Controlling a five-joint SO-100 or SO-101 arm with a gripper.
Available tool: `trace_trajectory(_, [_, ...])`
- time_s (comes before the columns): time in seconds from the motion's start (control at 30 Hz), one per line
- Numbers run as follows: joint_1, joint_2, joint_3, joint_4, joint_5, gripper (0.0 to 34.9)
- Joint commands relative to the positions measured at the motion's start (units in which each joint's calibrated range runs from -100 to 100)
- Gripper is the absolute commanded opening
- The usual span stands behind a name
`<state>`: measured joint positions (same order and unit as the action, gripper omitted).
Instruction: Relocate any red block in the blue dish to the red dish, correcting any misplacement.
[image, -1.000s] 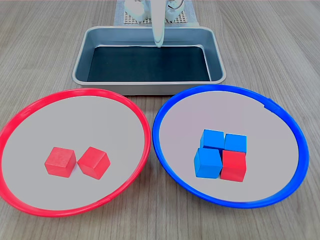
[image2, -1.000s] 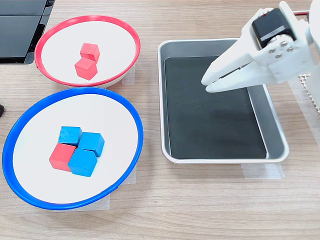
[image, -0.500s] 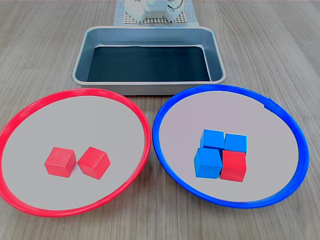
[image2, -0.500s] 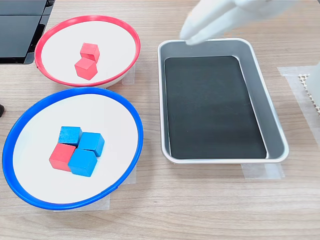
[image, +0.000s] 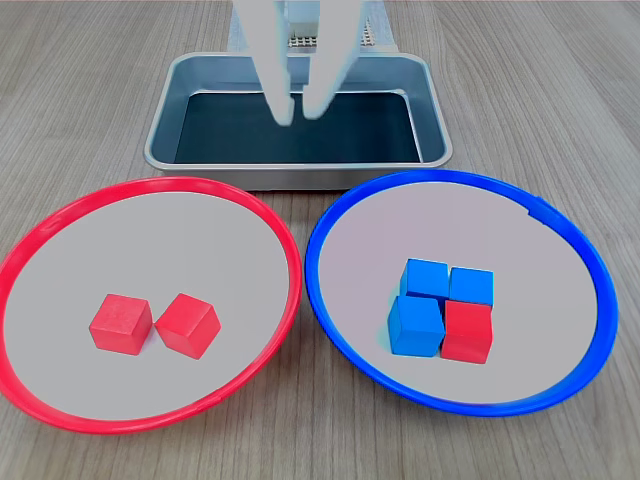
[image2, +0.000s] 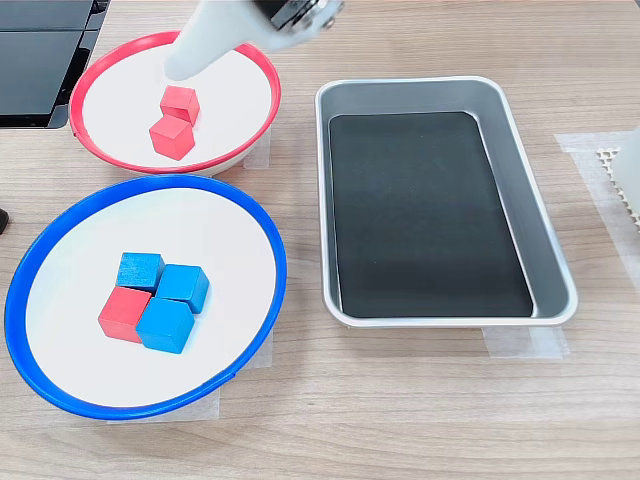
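blue dish (image: 330, 205) – one red block (image: 467, 331) + three blue cubes (image: 426, 279) | red dish (image: 60, 215) – two red cubes (image: 120, 323) | metal tray (image: 165, 95) bare | gripper (image: 298, 108) spread, holding nothing

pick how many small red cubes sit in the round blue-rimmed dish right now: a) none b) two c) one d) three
c: in both exterior views the round blue-rimmed dish holds a single small red cube packed against three small blue cubes, while the other two small red cubes lie in the round red-rimmed dish.
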<state>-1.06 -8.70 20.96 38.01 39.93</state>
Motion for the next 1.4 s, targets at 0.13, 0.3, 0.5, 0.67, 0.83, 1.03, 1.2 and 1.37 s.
trace_trajectory(0.13, [-2.1,12.7,-15.6,0.6,0.6,6.7])
trace_trajectory(0.3, [-3.5,19.1,-21.6,0.3,0.7,12.9])
trace_trajectory(0.5, [-5.9,27.5,-29.0,0.1,1.2,12.1])
trace_trajectory(0.67, [-7.5,33.9,-36.0,0.1,0.9,11.5])
trace_trajectory(0.83, [-8.6,38.0,-40.2,-0.2,0.9,12.0])
trace_trajectory(1.03, [-9.5,39.7,-40.4,-0.7,1.1,12.2])
trace_trajectory(1.2, [-10.2,40.7,-40.0,-0.7,0.9,12.1])
trace_trajectory(1.37, [-10.8,41.8,-40.0,-0.7,0.8,12.0])
